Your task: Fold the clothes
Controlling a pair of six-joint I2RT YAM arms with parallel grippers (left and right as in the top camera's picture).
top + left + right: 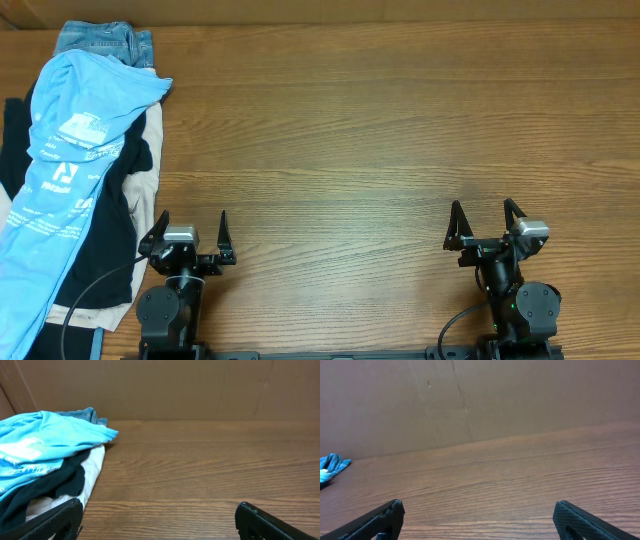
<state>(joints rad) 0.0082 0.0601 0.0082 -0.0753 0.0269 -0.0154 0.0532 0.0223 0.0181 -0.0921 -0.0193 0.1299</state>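
Note:
The clothes, a light sky-blue T-shirt [70, 150] with white print, lie crumpled on top of a pile at the table's left edge; the left wrist view shows the same T-shirt [45, 440] at its left, and a blue scrap of the pile [332, 465] shows at the left edge of the right wrist view. My left gripper [192, 228] stands open near the front edge, just right of the pile, nothing between its fingers [55, 520]. Far to the right, my right gripper [486, 217] is open and empty over bare wood.
Under the T-shirt lie a black garment [100, 240], a cream one [150, 170] and blue denim jeans [100, 42]. A brown cardboard wall [175, 390] stands behind the wooden table [350, 140].

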